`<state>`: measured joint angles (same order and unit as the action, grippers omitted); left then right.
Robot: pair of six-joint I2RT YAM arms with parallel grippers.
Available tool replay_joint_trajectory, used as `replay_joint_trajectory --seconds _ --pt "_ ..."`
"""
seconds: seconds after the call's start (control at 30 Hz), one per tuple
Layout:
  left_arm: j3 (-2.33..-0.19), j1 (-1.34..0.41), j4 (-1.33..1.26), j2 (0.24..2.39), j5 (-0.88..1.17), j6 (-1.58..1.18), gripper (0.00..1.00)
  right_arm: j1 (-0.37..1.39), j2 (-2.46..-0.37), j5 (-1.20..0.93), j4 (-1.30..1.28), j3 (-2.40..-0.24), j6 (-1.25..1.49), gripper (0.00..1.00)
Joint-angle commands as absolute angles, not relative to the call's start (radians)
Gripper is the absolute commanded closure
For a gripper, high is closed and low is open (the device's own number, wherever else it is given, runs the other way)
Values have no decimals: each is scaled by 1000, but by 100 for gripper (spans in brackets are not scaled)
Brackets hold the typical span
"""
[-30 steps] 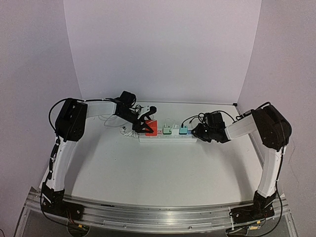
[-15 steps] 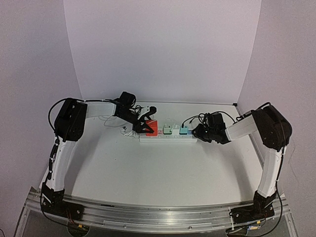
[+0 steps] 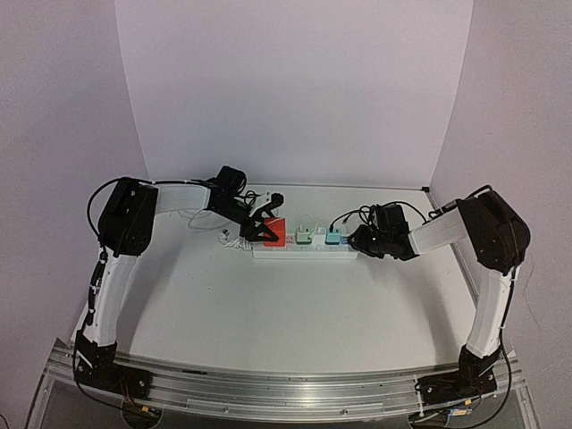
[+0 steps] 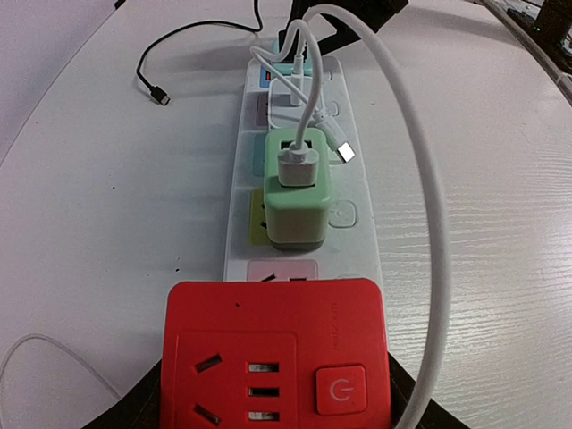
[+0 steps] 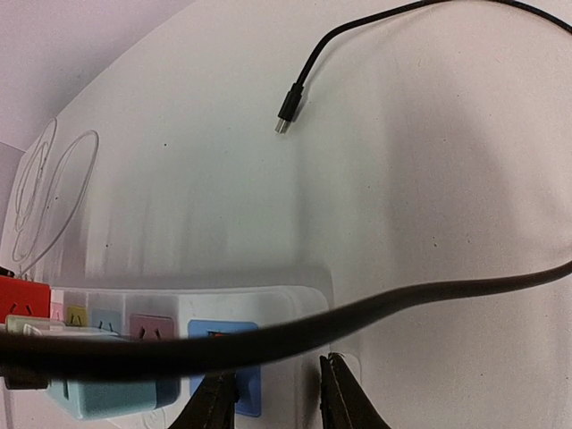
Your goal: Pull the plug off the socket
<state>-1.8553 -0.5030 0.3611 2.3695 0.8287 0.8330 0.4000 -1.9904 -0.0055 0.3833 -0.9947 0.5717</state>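
Note:
The white socket strip [image 3: 304, 251] lies across the table's middle, also seen in the left wrist view [image 4: 357, 223] and the right wrist view [image 5: 295, 304]. A red cube plug [image 3: 273, 231] sits at its left end, beside the pink label [image 4: 281, 269]. My left gripper [image 3: 259, 229] is shut on the red plug [image 4: 273, 357], with dark fingers on both of its sides. My right gripper [image 3: 359, 241] stands on the strip's right end. Its fingers [image 5: 214, 404] are slightly apart, one over the blue label [image 5: 228, 362], one at the end edge.
A green plug [image 4: 295, 192] with a white USB cable [image 4: 420, 179] and a teal plug [image 3: 332, 236] stand in the strip. A black cable [image 5: 375, 308] crosses in front of my right fingers; its loose end [image 5: 286, 114] lies behind the strip. Walls enclose three sides.
Almost nothing differs. My left gripper and the red plug have not visibly moved; the right gripper stays on the strip's end.

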Motion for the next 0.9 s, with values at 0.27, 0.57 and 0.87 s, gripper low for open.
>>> replay_joint_trajectory --seconds 0.27,0.57,0.87 --pt "-1831 -508 144 2217 925 741 100 417 -2000 -8 269 -973 546 69" --pt "-1727 -509 31 2177 931 688 100 434 -2005 0 264 -976 504 69" --pt "-1708 -508 114 2187 922 762 100 452 -1952 0 255 -974 431 66"
